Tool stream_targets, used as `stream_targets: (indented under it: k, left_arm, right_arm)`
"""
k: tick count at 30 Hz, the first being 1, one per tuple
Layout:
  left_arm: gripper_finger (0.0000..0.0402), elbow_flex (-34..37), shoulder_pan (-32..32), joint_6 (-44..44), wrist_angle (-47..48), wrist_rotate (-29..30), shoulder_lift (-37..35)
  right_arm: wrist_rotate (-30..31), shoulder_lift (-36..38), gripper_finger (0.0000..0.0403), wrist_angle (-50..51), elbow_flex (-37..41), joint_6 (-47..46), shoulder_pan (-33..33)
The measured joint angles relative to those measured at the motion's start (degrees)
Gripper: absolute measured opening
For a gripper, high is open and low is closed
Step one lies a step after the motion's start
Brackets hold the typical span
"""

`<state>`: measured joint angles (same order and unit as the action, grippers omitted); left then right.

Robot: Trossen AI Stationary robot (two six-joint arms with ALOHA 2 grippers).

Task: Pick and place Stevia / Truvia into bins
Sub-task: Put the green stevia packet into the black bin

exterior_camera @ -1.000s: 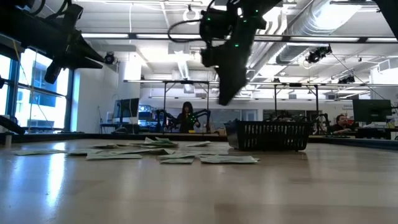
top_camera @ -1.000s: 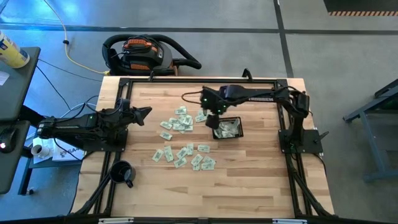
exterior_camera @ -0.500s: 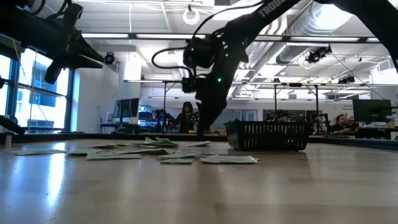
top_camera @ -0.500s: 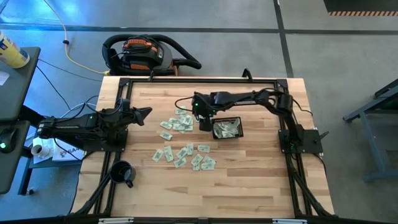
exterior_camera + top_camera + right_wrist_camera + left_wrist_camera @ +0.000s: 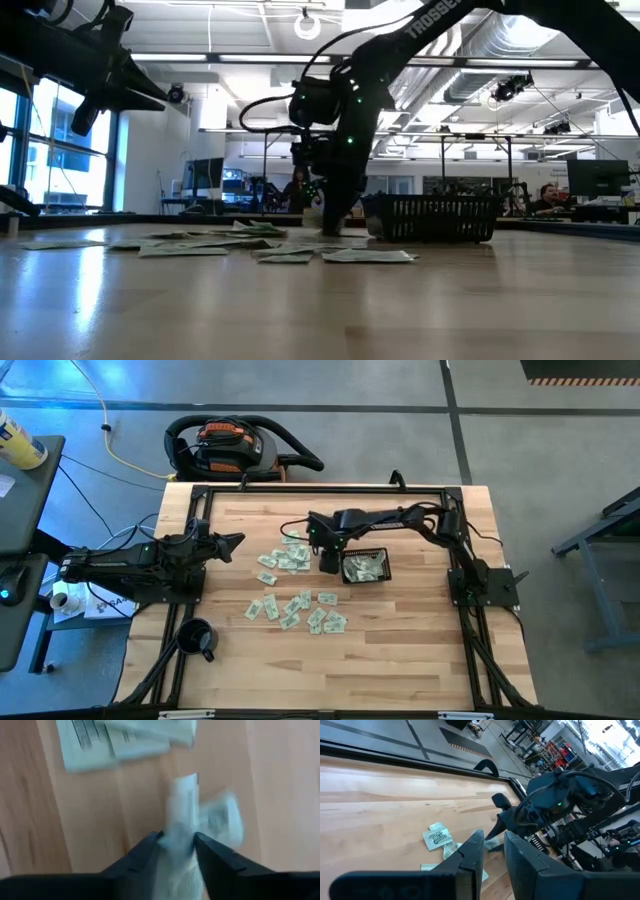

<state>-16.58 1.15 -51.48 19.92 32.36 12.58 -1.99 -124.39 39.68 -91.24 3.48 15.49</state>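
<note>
Right claw [image 5: 327,563]: down at the table [image 5: 400,650], just left of the black basket [image 5: 364,566], closing on a sachet [image 5: 181,805].
Left claw [image 5: 236,541]: waits at table's left edge, narrowly spread.

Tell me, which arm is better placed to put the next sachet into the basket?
The right. Its gripper is down at a sachet beside the basket; the left gripper waits at the table's left side.

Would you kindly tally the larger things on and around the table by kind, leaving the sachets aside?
Robot arms: 2 (left arm, right arm)
Black basket: 1
Black mug: 1
Vacuum cleaner: 1
Total: 5
</note>
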Motion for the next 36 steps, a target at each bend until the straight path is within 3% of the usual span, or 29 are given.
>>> stream_targets:
  k: [6,13,19,22,30,36]
  left_arm:
    - [0.0111,0.0,0.0,0.0,0.0,0.0,0.0]
    - [0.0111,0.0,0.0,0.2,0.0,0.0,0.0]
    - [0.0111,0.0,0.0,2.4,0.0,-0.4,0.0]
    - [0.0111,0.0,0.0,3.7,0.0,-1.3,0.0]
    - [0.0111,0.0,0.0,4.8,0.0,-2.7,0.0]
    - [0.0111,0.0,0.0,3.2,0.1,-4.3,0.0]
  right_arm:
    - [0.2,0.0,0.0014,8.2,-11.0,-1.3,0.2]
    - [4.8,0.2,0.0006,29.3,-26.3,-1.9,0.4]
    - [4.6,0.8,0.0004,46.3,-26.8,-3.5,-1.3]
    - [4.5,1.5,0.0004,43.4,-25.3,-4.5,-2.3]
    - [-2.3,-1.9,0.0011,20.8,-24.8,-12.2,0.6]
    - [-7.9,-5.0,0.0073,23.5,-24.7,-15.1,1.9]
